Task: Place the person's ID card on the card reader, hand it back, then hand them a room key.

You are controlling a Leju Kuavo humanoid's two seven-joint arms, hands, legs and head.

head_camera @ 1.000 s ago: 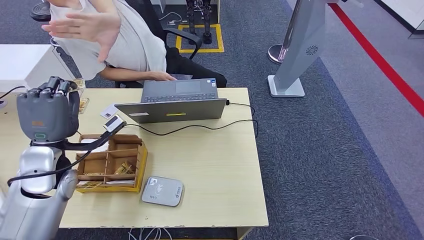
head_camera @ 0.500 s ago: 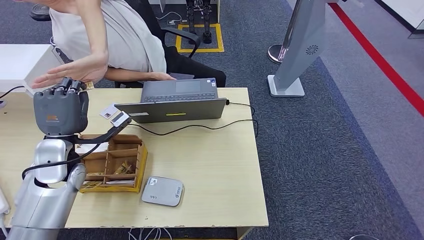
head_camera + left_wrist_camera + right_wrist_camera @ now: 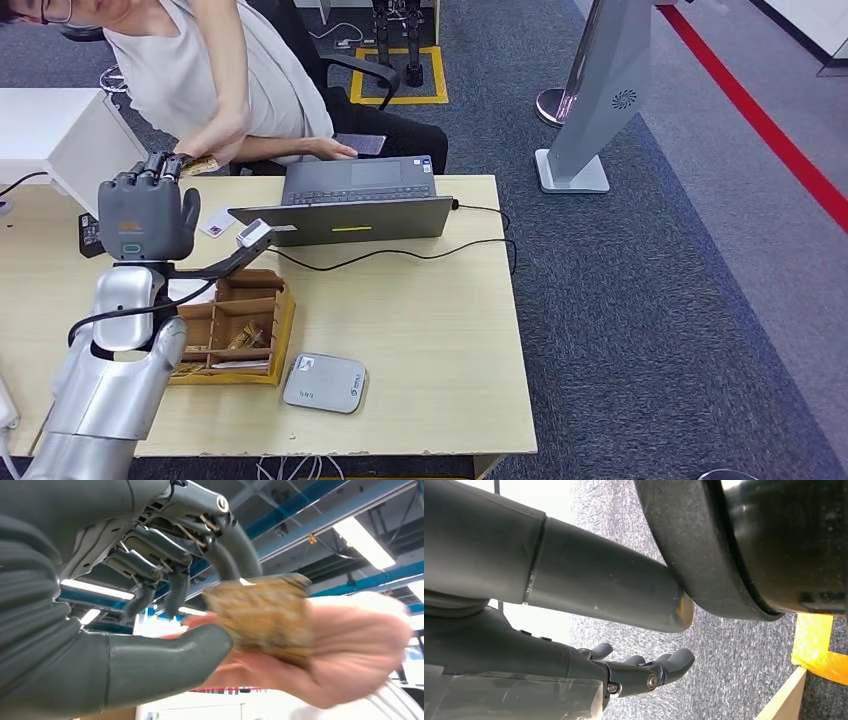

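My left hand (image 3: pixel 145 215) is raised over the table's far left, back toward me. A gold patterned room key (image 3: pixel 198 165) sticks out above its fingers. In the left wrist view the room key (image 3: pixel 260 612) sits pinched between my thumb (image 3: pixel 165 662) and the darker fingers (image 3: pixel 220 560). The person's hand (image 3: pixel 350 650) grips the same card from the other side. A white ID card (image 3: pixel 214 222) lies on the table beside the laptop. The grey card reader (image 3: pixel 324 382) rests near the front edge. My right hand (image 3: pixel 644 672) hangs beside the table, fingers apart, holding nothing.
An open laptop (image 3: pixel 350 205) with a black cable stands at the table's back. A wooden compartment box (image 3: pixel 232 325) of cards sits under my left forearm. The person (image 3: pixel 200 70) leans in from a chair behind the table. A white cabinet (image 3: pixel 45 130) stands at the far left.
My left hand moved right and farther toward the person with the room key. The person's raised hand came down and took hold of the card.
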